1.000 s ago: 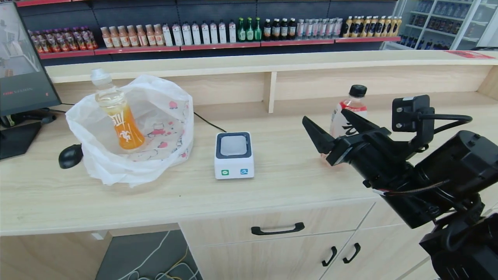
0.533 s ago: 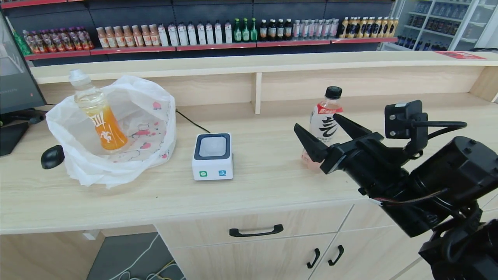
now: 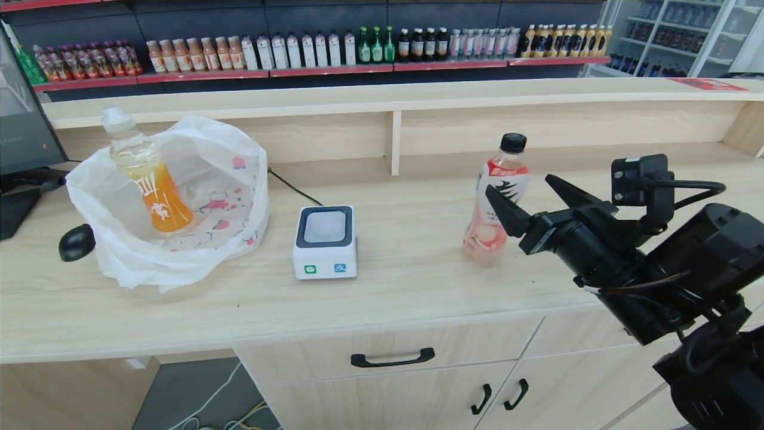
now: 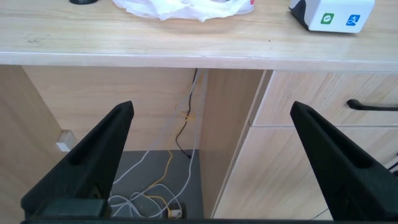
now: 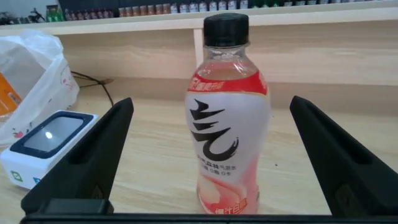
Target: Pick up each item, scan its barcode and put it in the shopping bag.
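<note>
A pink and white bottle [image 3: 495, 230] with a black cap stands upright on the wooden counter [image 3: 418, 280], right of the white scanner [image 3: 325, 242]. My right gripper [image 3: 518, 184] is open just in front of it. In the right wrist view the bottle [image 5: 227, 124] stands centred between the fingers of the gripper [image 5: 211, 102], a short way ahead and untouched. The white shopping bag [image 3: 233, 197] sits at the left with an orange drink bottle [image 3: 149, 173] leaning inside. My left gripper [image 4: 212, 106] is open in front of the counter edge, holding nothing.
A black mouse [image 3: 76, 242] lies left of the bag, beside a monitor [image 3: 24, 131]. A raised shelf [image 3: 394, 95] runs along the counter's back. The scanner's cable [image 3: 292, 185] trails behind the bag. Drawers with black handles [image 3: 392, 360] are below the front edge.
The head camera swung right at first. Since half a second ago my right gripper has moved right and slightly down beside the pink bottle, which has stayed in place.
</note>
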Motion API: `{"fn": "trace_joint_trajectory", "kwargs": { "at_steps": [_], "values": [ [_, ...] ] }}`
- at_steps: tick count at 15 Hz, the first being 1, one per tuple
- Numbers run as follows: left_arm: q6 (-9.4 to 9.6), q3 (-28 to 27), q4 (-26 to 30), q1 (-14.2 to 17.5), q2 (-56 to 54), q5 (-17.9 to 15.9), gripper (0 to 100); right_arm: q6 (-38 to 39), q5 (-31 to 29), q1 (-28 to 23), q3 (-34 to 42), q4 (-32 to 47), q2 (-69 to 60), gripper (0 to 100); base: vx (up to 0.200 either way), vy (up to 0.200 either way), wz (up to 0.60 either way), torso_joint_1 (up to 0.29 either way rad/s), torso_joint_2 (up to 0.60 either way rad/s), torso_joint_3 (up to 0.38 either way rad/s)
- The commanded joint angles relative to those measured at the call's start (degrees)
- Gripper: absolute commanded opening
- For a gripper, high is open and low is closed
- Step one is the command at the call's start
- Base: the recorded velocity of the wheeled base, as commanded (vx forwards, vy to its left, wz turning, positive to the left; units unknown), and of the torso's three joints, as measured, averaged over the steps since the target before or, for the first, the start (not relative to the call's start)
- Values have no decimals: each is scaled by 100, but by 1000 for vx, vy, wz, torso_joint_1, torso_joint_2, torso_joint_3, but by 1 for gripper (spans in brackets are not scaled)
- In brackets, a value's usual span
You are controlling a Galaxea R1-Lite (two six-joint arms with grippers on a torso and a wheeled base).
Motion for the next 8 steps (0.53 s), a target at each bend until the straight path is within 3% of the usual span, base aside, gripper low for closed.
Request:
{"fn": "trace_joint_trajectory", "kwargs": {
  "at_steps": [1,8],
  "values": [
    [0,0,0,0,-2,0,100,-2,-2,-61,61,-8,71,100,0,0,0,0,0,0],
    [0,0,0,0,-2,0,100,7,7,-236,-335,-8,765,100,0,0,0,0,0,0]
  ]
}}
